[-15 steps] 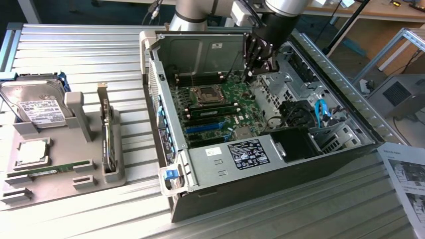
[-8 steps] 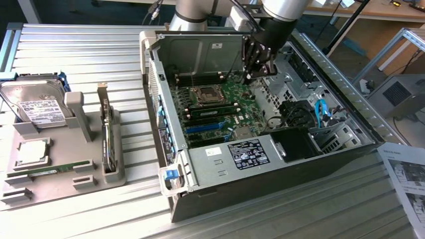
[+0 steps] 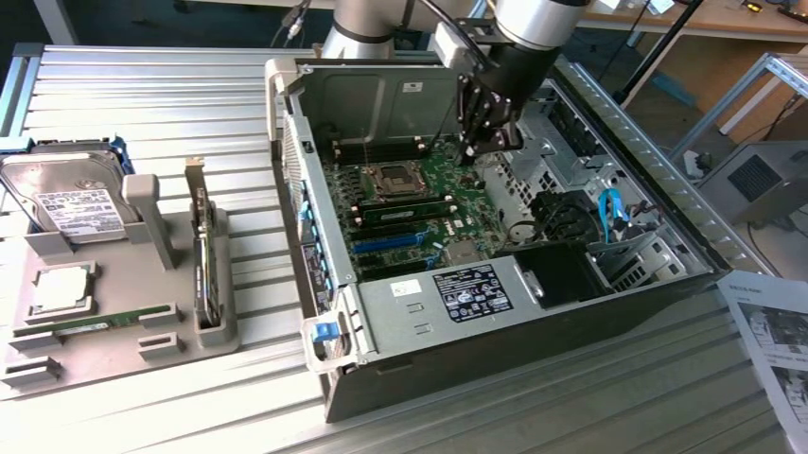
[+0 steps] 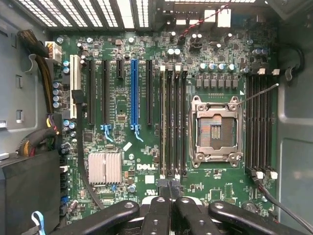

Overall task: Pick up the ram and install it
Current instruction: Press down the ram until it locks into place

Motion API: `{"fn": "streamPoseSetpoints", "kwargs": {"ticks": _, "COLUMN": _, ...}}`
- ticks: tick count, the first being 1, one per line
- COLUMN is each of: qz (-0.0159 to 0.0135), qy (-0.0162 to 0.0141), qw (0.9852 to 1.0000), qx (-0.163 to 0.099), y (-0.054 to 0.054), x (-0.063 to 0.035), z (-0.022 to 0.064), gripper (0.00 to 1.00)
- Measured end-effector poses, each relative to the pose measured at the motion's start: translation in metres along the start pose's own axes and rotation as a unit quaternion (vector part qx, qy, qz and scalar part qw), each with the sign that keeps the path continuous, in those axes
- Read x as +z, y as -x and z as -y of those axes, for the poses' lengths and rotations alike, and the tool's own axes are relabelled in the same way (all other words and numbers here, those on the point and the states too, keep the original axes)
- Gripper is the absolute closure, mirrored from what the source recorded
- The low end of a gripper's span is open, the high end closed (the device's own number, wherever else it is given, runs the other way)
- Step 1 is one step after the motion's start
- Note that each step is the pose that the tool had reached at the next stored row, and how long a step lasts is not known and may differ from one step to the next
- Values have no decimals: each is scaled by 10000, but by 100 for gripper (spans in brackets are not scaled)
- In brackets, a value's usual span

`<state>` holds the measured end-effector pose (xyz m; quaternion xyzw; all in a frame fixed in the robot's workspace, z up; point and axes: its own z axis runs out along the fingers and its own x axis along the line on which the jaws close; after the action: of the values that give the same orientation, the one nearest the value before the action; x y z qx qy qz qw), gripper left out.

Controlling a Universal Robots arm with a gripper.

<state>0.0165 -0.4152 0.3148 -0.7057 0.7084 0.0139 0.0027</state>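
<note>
Ram, a narrow green circuit-board stick [image 3: 95, 322], lies in a grey plastic tray [image 3: 108, 347]. We find the black gripper [image 3: 476, 151], fingers together, above the green motherboard [image 3: 430, 189], clear of the metal case walls [image 3: 378, 99].

Gripper [image 3: 480, 149] hangs inside the open PC case [image 3: 378, 326], over the motherboard [image 3: 417, 203] (a green ram stick [image 3: 98, 321] lies on the gray tray [image 3: 114, 357]).

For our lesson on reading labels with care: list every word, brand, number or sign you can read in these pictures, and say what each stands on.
"DELL": white letters on the green motherboard.
Too blurred to read: the black label and the small white sticker in the computer case, the hard drive label, and the printed sheet.
</note>
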Motion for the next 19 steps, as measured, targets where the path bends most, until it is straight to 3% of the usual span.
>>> {"fn": "streamPoseSetpoints", "kwargs": {"ticks": 19, "qz": 2, "qy": 0, "qw": 10000, "qx": 0, "y": -6, "x": 254, "z": 4, "gripper": 89}}
